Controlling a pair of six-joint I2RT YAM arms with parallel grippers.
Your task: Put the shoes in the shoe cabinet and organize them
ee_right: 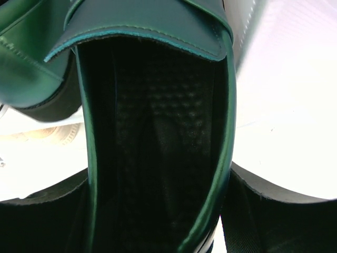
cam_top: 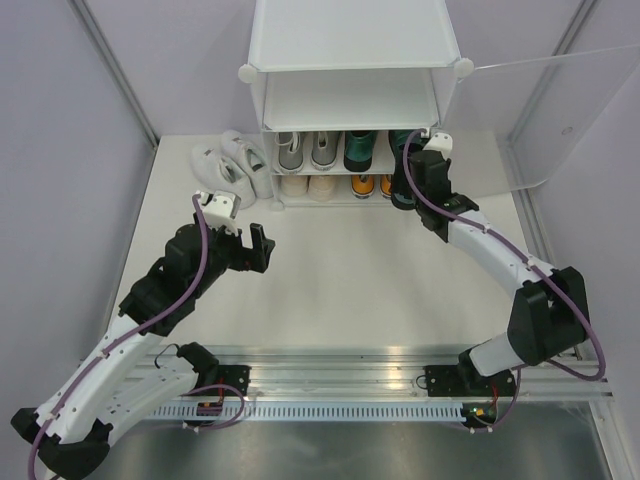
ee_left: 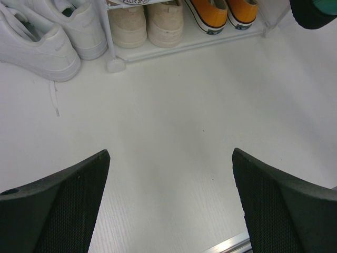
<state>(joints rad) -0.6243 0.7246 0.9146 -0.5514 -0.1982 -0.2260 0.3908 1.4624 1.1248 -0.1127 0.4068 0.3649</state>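
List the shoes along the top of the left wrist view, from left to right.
white sneakers → cream pair → orange canvas pair → dark green shoe, cut off by the top right corner

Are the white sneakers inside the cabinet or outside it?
Outside. The white sneakers lie on the table just left of the shoe cabinet, beside its bottom-left corner post, not on any shelf.
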